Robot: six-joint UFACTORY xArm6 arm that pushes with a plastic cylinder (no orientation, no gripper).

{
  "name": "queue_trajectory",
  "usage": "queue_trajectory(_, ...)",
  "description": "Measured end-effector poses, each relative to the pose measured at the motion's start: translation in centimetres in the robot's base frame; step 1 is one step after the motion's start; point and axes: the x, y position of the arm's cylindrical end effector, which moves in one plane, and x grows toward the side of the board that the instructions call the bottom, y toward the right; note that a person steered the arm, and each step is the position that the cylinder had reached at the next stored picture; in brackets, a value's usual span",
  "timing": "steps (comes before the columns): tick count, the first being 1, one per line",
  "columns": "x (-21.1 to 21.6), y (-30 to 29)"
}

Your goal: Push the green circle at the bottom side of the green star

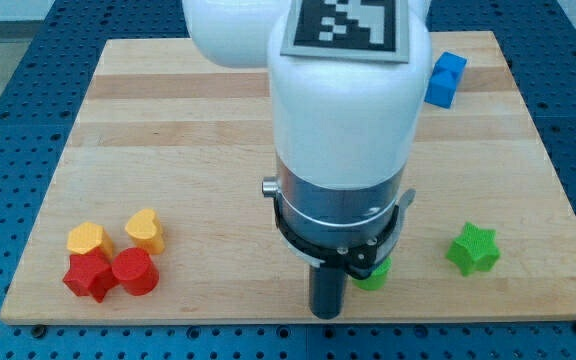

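Observation:
The green star [473, 249] lies near the view's right edge, low on the wooden board [168, 120]. The green circle [374, 274] is to its left and slightly lower, partly hidden behind my arm; a good part of it shows. My dark rod comes down from the white arm body, and my tip [327, 314] rests at the board's bottom edge, just left of the green circle, close to or touching it. A gap of bare board separates the circle from the star.
A blue block [446, 79] sits at the view's top right, partly behind the arm. At the bottom left are a yellow block [89, 240], a yellow heart [145, 229], a red star [89, 275] and a red cylinder [135, 271], clustered together.

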Motion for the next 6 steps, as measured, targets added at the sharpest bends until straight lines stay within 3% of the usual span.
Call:
queue_trajectory(2,-1.5,0.4)
queue_trajectory(3,-5.2,0.4)
queue_trajectory(5,-2.1,4.4)
queue_trajectory(6,-4.6,4.4)
